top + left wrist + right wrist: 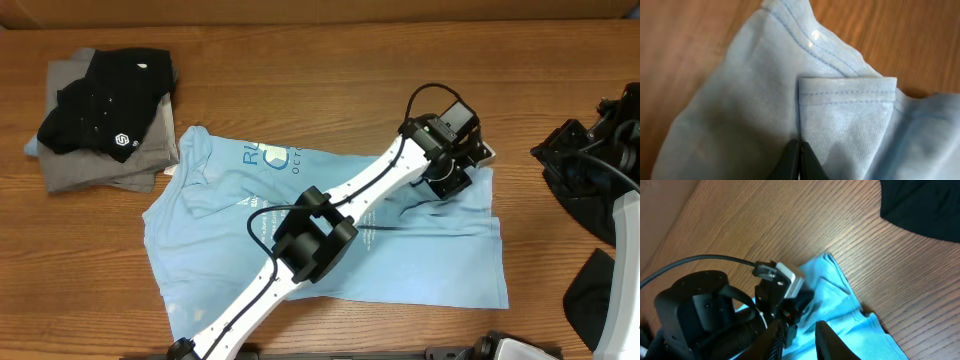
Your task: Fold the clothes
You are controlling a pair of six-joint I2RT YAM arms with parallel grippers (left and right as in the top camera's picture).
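On the wooden bench (330, 80), the light blue cotton T-shirt (430, 265) lies spread out and wrinkled, with pale printed lettering on its upper part. At its far right corner a stitched hem is turned back over itself. The left gripper (799, 160) sits at that corner, its jaws pressed fully together with the blue fabric lying beneath their tips. The right gripper (810, 347) is near the same corner; its jaws are partly open.
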